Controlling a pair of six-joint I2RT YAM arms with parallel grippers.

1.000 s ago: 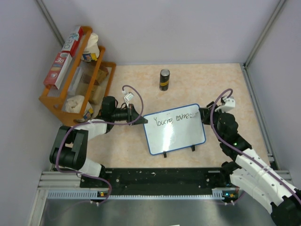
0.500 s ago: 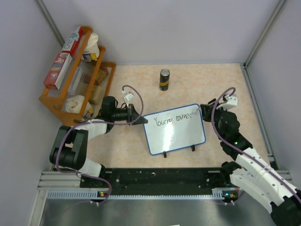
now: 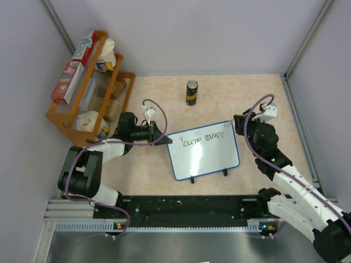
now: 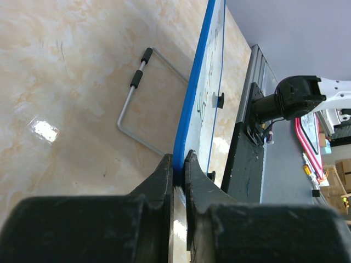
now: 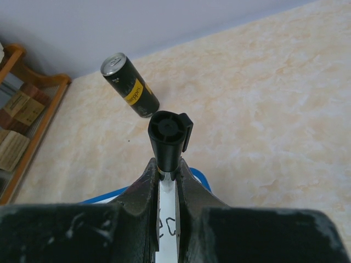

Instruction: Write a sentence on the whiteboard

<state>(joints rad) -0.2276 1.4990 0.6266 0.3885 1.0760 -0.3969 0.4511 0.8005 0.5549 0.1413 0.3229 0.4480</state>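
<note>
The left gripper (image 4: 179, 162) pinches the blue rim of the one whiteboard (image 3: 211, 159), which sits mid-table between the two arms. The right gripper (image 5: 167, 171) clasps one marker (image 5: 169, 133) (black end up) near the board's far right corner. One line of the sentence (image 3: 204, 136) shows; one can (image 3: 192, 92) stands beyond.
</note>
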